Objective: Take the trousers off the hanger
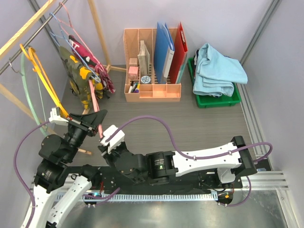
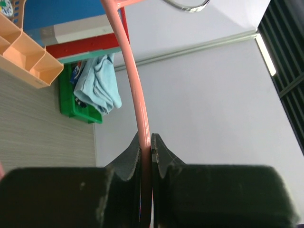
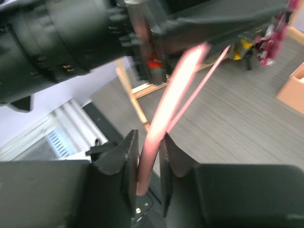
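1. Trousers, camouflage-printed, hang bunched by the rack, at the pink hanger's far end.
2. Left gripper clamps that hanger; right gripper's jaws flank it, contact unclear.
3. Risk: a loose right grip lets the hanger slip or twist.

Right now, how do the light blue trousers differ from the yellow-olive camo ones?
The light blue trousers lie heaped in the green bin at the back right. The yellow-olive camo trousers hang down at the back left. The light blue trousers are plain, while the yellow-olive camo trousers are patterned. Both are soft cloth, and neither is held.
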### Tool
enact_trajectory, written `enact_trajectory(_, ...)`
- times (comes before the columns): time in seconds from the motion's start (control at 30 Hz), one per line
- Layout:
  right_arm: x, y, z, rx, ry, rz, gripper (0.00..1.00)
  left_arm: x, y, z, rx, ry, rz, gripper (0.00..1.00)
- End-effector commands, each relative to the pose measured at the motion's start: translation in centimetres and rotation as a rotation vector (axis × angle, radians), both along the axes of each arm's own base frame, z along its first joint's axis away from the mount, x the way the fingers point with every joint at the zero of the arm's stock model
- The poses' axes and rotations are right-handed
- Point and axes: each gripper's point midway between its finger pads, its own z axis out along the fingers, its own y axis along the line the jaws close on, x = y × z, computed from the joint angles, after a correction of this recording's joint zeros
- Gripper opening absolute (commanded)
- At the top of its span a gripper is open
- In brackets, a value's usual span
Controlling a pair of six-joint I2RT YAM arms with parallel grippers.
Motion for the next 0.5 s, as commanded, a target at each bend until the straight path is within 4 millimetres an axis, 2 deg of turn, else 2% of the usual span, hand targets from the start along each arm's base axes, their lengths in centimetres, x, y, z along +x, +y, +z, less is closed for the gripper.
enact_trajectory(0.0, 1.8, -0.3, 3.1, 0.100, 0.012, -0.068, 0.15, -1.9, 0.2, 4.8, -0.100, -0.155, -0.041, 0.00)
enact_trajectory(0.07, 1.9, -0.5, 3.3, 0.107, 0.015, -0.080, 0.01, -2.4, -0.3, 4.9, -0.104, -0.159, -0.077, 0.00)
enact_trajectory(0.13, 2.0, -1.0, 3.4, 0.104, 0.017, -0.081, 0.01, -2.9, -0.3, 5.0, -0.109, -0.166, -0.094, 0.01)
enact_trajectory(0.2, 1.8, -1.3, 3.5, 0.110, 0.036, -0.082, 0.01, -3.2, -0.2, 4.9, -0.108, -0.163, -0.097, 0.07)
enact_trajectory(0.23, 1.9, -2.0, 3.6, 0.103, 0.043, -0.085, 0.01, -3.4, -0.1, 4.9, -0.113, -0.162, -0.095, 0.21)
enact_trajectory(0.3, 1.9, -2.7, 3.8, 0.112, 0.069, -0.090, 0.01, -3.6, 0.1, 4.5, -0.114, -0.149, -0.091, 0.38)
enact_trajectory(0.33, 2.0, -3.7, 4.0, 0.102, 0.076, -0.094, 0.01, -3.7, 0.1, 4.4, -0.113, -0.146, -0.089, 0.53)
enact_trajectory(0.43, 1.9, -5.6, 3.7, 0.081, 0.101, -0.092, 0.01, -4.3, -0.1, 4.0, -0.083, -0.158, -0.113, 0.68)
enact_trajectory(0.47, 1.8, -6.9, 4.1, 0.090, 0.109, -0.081, 0.01, -4.4, -0.1, 3.9, -0.074, -0.159, -0.117, 0.70)
